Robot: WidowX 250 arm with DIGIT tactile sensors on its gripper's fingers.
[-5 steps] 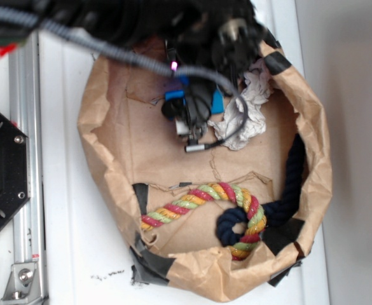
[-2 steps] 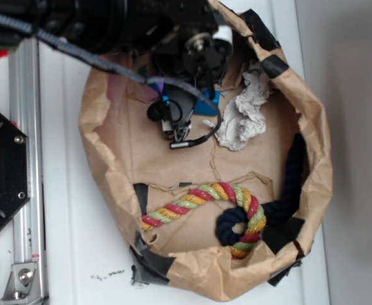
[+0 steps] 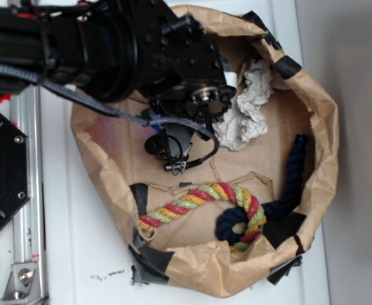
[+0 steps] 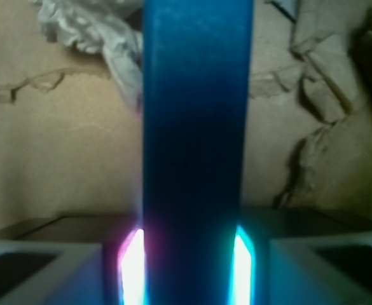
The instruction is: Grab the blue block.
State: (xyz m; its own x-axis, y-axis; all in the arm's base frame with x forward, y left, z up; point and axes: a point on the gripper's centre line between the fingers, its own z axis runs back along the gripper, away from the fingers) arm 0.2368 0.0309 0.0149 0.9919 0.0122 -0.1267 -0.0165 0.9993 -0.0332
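Note:
In the wrist view the blue block (image 4: 195, 127) stands as a tall bright-blue bar up the middle of the frame. My gripper (image 4: 192, 254) is shut on its lower end, with a glowing pad pressed to each side. From the exterior view, the black arm covers the upper left of the brown paper bag (image 3: 325, 159), and my gripper (image 3: 171, 147) hangs over the bag's floor. Only a sliver of the blue block (image 3: 156, 125) shows there beside the wrist.
Crumpled white paper (image 3: 244, 121) lies just right of the gripper, also in the wrist view's top left (image 4: 90, 32). A red-yellow-green rope (image 3: 205, 197) and a navy rope (image 3: 289, 184) lie at the bag's near side. A black plate (image 3: 1, 171) and metal rail (image 3: 27, 210) stand left.
The arm has swung down and left over the bag, taking the gripper with it. The block's blue patch beside the white paper is gone. The bag's right rim has shifted.

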